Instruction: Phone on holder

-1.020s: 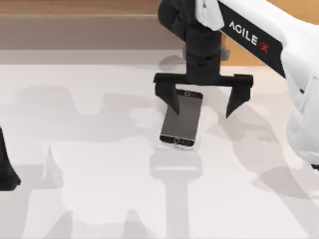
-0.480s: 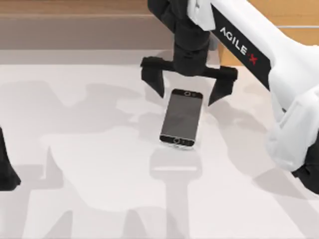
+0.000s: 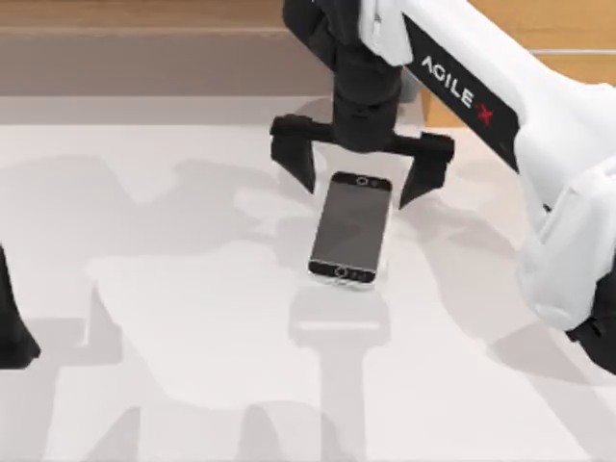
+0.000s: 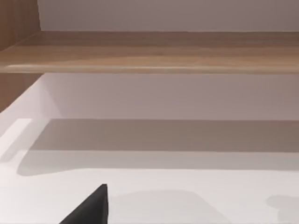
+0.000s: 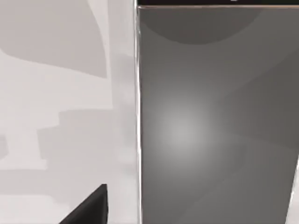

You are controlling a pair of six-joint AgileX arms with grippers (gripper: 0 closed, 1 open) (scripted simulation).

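Observation:
The phone [image 3: 351, 229] rests screen-up near the table's middle, slightly askew, home button toward the near side. A thin white rim, apparently the holder [image 3: 378, 279], shows around its near end and side. My right gripper [image 3: 355, 195] hangs open above the phone's far end, with black fingers [image 3: 294, 159] spread wider than the phone and touching nothing. In the right wrist view the grey phone screen [image 5: 210, 126] appears close up, with the white holder strip [image 5: 122, 116] beside it and one dark fingertip [image 5: 91, 207]. My left arm [image 3: 12, 327] is parked at the left edge.
A wooden ledge [image 3: 144, 14] runs along the table's far side, also in the left wrist view as the ledge [image 4: 149, 51]. A pale T-shaped patch [image 3: 339, 322] lies just near of the phone. The surrounding white tabletop [image 3: 173, 289] carries only shadows.
Over the last second my right gripper drew back from around the phone toward the far side and a little left, fingers still spread. The phone stayed where it was.

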